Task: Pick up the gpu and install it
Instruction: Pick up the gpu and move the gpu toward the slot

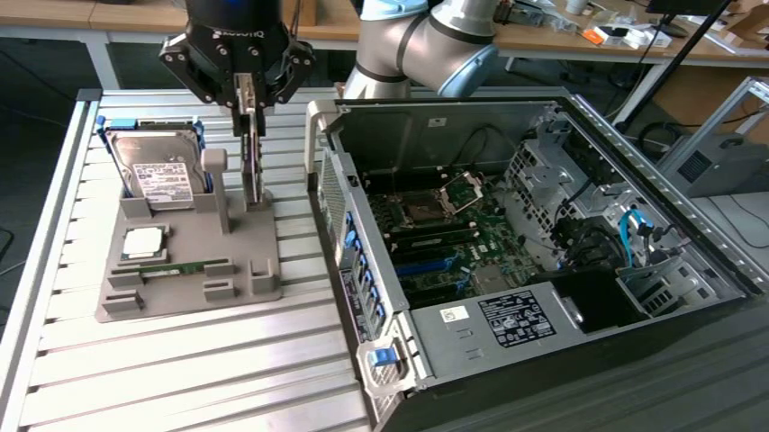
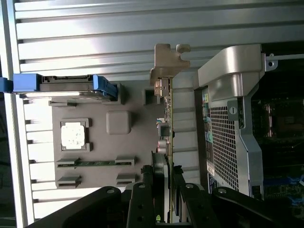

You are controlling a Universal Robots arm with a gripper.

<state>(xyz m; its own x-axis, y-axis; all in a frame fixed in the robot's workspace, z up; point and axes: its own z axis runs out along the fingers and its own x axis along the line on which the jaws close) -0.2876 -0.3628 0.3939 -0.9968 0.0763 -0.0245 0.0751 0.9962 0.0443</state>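
While jaws clench the upright gpu in its grey holder, pick-up is in hand; freeing it likely needs a straight pull, computer case at 3 o'clock.

Gpu upright on holder — case beside.

Resting on the slatted table, toward its edge at the exterior view's left: grey moulded holder. Standing upright at the holder's far edge, silver hard drive in a blue caddy. Lying flat mid-holder, square processor chip. Slotted near the holder's near edge, green RAM stick. Just beside the holder, toward the exterior view's right: open computer case, motherboard exposed.
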